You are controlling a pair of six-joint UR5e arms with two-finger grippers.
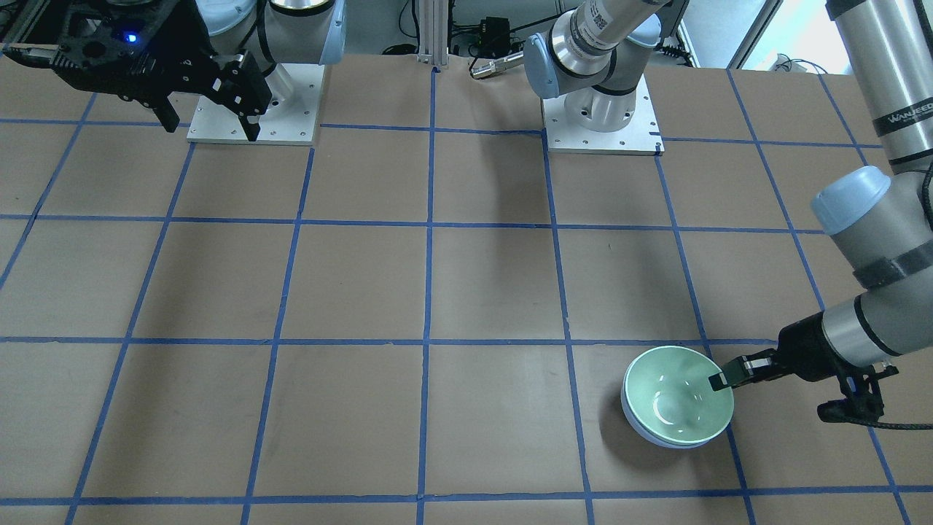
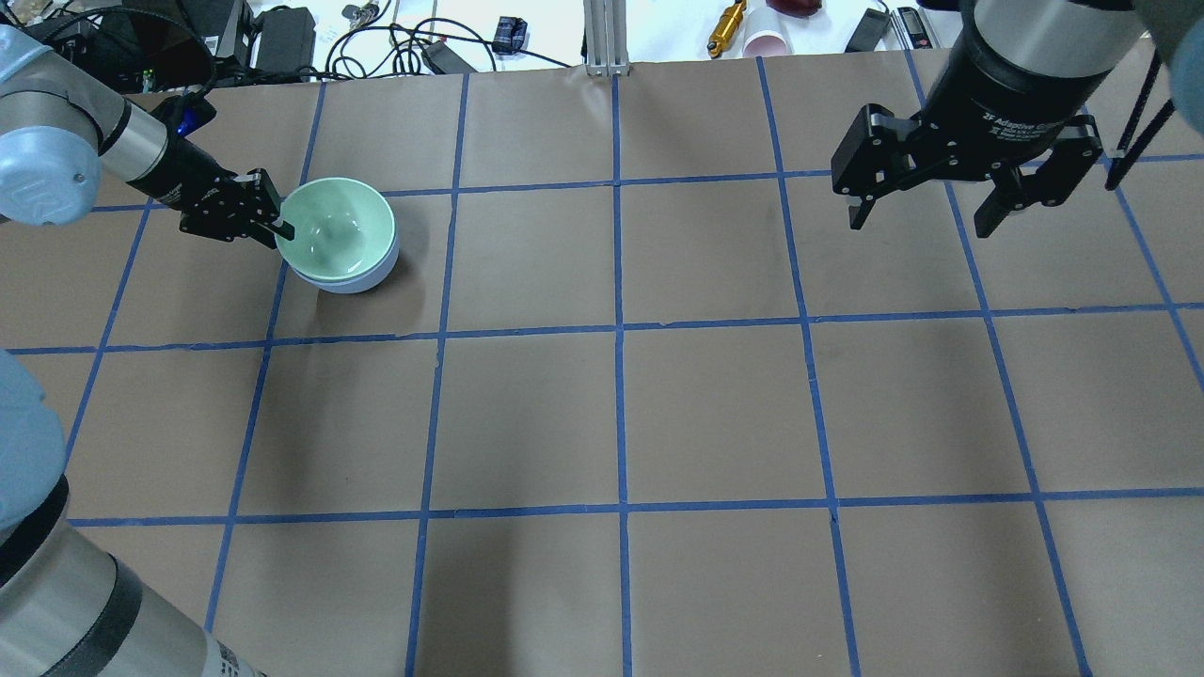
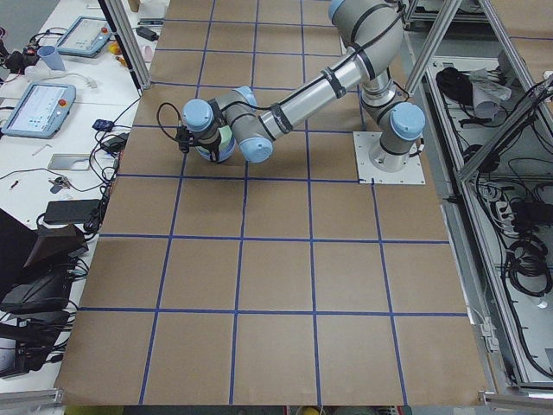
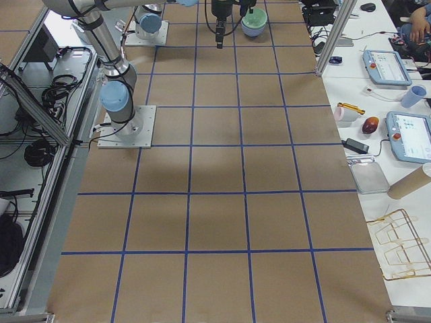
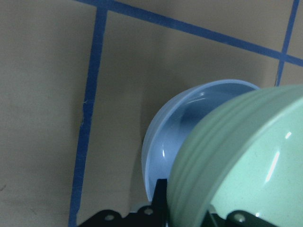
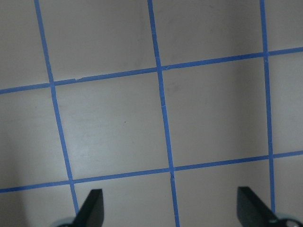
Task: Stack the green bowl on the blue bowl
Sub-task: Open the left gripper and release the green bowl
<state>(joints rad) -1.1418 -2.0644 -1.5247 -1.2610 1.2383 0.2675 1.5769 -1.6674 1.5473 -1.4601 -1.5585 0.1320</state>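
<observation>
The green bowl (image 2: 343,226) sits inside the blue bowl (image 2: 362,282) on the table (image 2: 621,414), at the far left from the robot. The left pincer (image 2: 278,230) grasps the green bowl's rim on the side facing the left arm, one finger inside and one outside, so the bowl lies straight ahead of it. Being round, the bowls have no long axis. The wrist view shows a crescent of the blue bowl's inside uncovered, so the green bowl seems off-centre or tipped; I cannot tell which. Letting go and backing out along the arm's own line looks like the next step. The left forearm slopes down steeply from high up. The right pincer (image 2: 920,224) hangs released, well apart.
</observation>
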